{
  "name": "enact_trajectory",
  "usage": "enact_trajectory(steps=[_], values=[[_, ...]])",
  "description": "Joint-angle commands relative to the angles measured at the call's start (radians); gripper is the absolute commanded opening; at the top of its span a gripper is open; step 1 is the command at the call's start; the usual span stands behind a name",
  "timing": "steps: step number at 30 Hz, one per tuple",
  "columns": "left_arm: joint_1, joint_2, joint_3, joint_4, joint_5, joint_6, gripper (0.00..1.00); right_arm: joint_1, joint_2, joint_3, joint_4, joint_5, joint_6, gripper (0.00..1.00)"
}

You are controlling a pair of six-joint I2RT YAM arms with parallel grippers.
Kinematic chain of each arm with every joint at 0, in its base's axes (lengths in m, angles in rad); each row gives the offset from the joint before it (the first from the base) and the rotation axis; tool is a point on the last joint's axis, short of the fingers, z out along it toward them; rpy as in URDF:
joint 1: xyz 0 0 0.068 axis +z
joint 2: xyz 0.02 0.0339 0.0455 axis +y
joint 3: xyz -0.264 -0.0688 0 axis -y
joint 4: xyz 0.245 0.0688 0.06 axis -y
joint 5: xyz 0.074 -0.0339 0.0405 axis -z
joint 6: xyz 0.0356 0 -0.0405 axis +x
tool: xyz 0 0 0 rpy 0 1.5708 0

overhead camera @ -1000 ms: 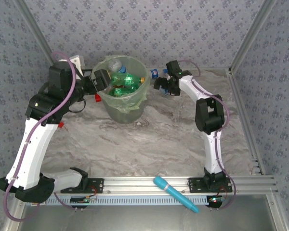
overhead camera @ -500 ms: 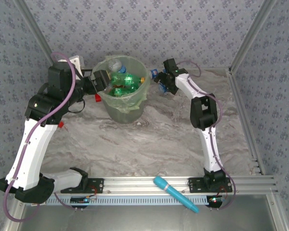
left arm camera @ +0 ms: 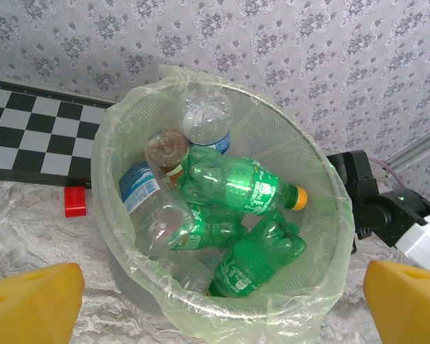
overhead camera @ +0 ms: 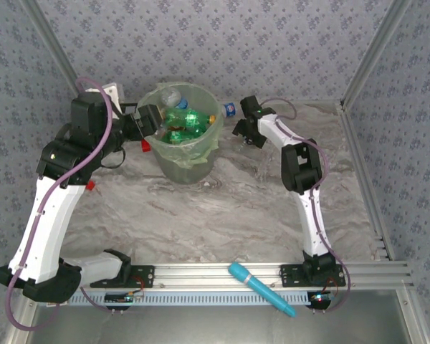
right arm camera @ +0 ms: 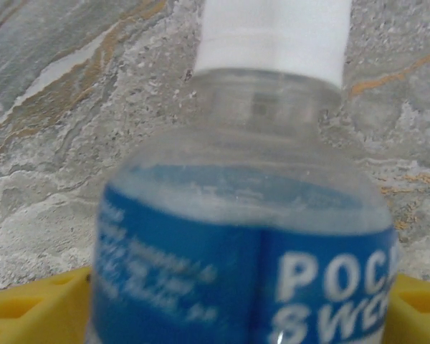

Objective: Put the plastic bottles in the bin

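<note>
The bin (overhead camera: 183, 161), a pale-green bucket with a liner, holds several plastic bottles: green ones (left arm camera: 236, 186), a clear one with a blue label (left arm camera: 147, 201) and another clear one (left arm camera: 206, 115). My left gripper (overhead camera: 149, 123) hangs open at the bin's left rim (left arm camera: 340, 208), its yellow fingertips (left arm camera: 29, 301) spread wide with nothing between them. To the right of the bin, a clear plastic bottle (right arm camera: 251, 251) with a blue label and a white cap lies on the table (overhead camera: 229, 110). My right gripper (overhead camera: 239, 122) has its yellow fingers (right arm camera: 36, 308) on either side of it.
A small red block (left arm camera: 75, 201) lies on the table left of the bin. A cyan pen-shaped stick (overhead camera: 258, 287) rests on the front rail. The back wall stands close behind the bin and the bottle. Marbled tabletop (overhead camera: 215, 208) spreads in front.
My right arm has come down toward the bottle beside the bin, and its fingers have narrowed around it. The left arm has stayed still.
</note>
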Motion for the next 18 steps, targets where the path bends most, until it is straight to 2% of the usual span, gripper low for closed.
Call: enact_trajectory(steps=[1,4,8,10,18], values=[[0.006,-0.016,0.001,0.011,0.007,0.020,1.00,0.008,-0.058,-0.060,-0.022,0.020,-0.012,0.80],[0.009,-0.016,0.005,0.006,0.011,0.021,1.00,0.014,-0.091,-0.102,0.001,0.027,-0.016,0.72],[0.009,-0.020,0.003,0.004,0.012,0.024,1.00,0.021,-0.154,-0.166,0.049,0.052,-0.033,0.67],[0.009,-0.022,0.002,0.006,0.013,0.026,1.00,0.022,-0.190,-0.188,0.065,0.054,-0.043,0.60],[0.011,-0.024,-0.005,0.018,0.032,0.030,1.00,0.023,-0.347,-0.280,0.095,0.080,-0.070,0.57]])
